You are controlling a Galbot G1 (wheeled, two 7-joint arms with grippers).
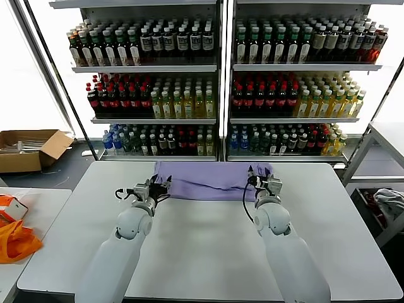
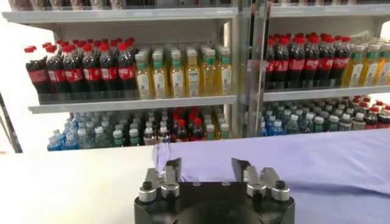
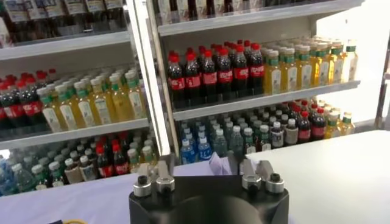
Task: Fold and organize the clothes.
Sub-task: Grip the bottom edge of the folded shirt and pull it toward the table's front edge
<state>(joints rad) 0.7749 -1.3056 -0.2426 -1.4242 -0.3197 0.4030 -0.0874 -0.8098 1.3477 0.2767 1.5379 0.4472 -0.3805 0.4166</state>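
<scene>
The clothes are one lavender T-shirt [image 1: 208, 180], folded into a long flat band along the far side of the white table [image 1: 208, 246]. My left gripper [image 1: 165, 184] is at the band's near left corner. In the left wrist view it [image 2: 207, 168] stands open, with the T-shirt [image 2: 298, 159] lying flat beyond the fingers and nothing held. At the band's right end is my right gripper [image 1: 259, 179]. It [image 3: 204, 167] is open too, and a raised corner of the T-shirt [image 3: 220, 163] stands loose between the jaws.
Drink shelves [image 1: 218, 95] full of bottles rise just behind the table's far edge. A cardboard box [image 1: 28, 148] sits on the floor at the left. An orange bag [image 1: 16, 240] lies on a side table. A grey-white cloth bundle [image 1: 388, 202] rests at the right.
</scene>
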